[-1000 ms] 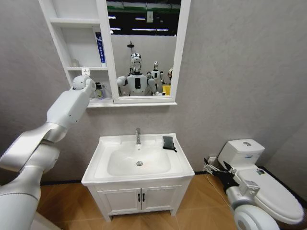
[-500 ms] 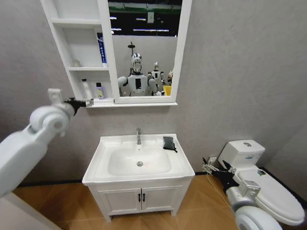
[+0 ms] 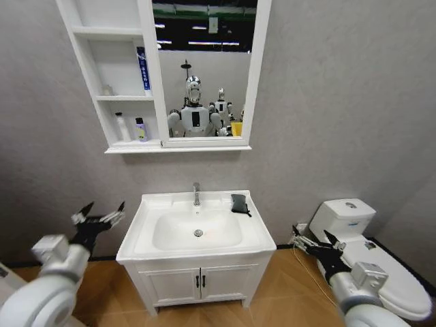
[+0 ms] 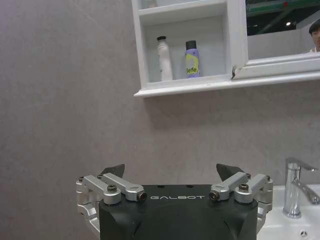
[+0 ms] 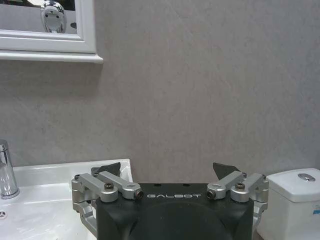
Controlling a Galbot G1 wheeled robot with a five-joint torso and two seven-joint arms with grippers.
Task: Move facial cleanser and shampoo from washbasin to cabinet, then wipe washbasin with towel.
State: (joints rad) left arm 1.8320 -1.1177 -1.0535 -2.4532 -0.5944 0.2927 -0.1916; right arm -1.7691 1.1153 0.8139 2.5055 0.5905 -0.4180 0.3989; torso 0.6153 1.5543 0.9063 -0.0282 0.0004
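Note:
Two bottles stand side by side on the lowest open shelf of the cabinet [image 3: 109, 68]: a slim white one [image 3: 121, 127] [image 4: 163, 59] and a purple one with a yellow label [image 3: 139, 129] [image 4: 192, 59]. I cannot tell which is the facial cleanser and which the shampoo. The dark folded towel [image 3: 238, 203] lies on the back right corner of the washbasin [image 3: 146, 204]. My left gripper [image 3: 99, 218] [image 4: 172, 172] hangs open and empty to the left of the basin. At the basin's right, my right gripper [image 3: 312, 240] [image 5: 165, 170] is open and empty, well above the floor.
A chrome tap [image 3: 196, 193] stands at the back of the basin. The mirror [image 3: 204, 68] adjoins the shelves. A white toilet [image 3: 361, 238] sits to the right, close behind my right arm. The floor vanity [image 3: 197, 279] with black handles carries the basin.
My left arm has dropped from the cabinet's lower shelf to beside the basin's left edge, leaving both bottles on the shelf. The right gripper has barely shifted.

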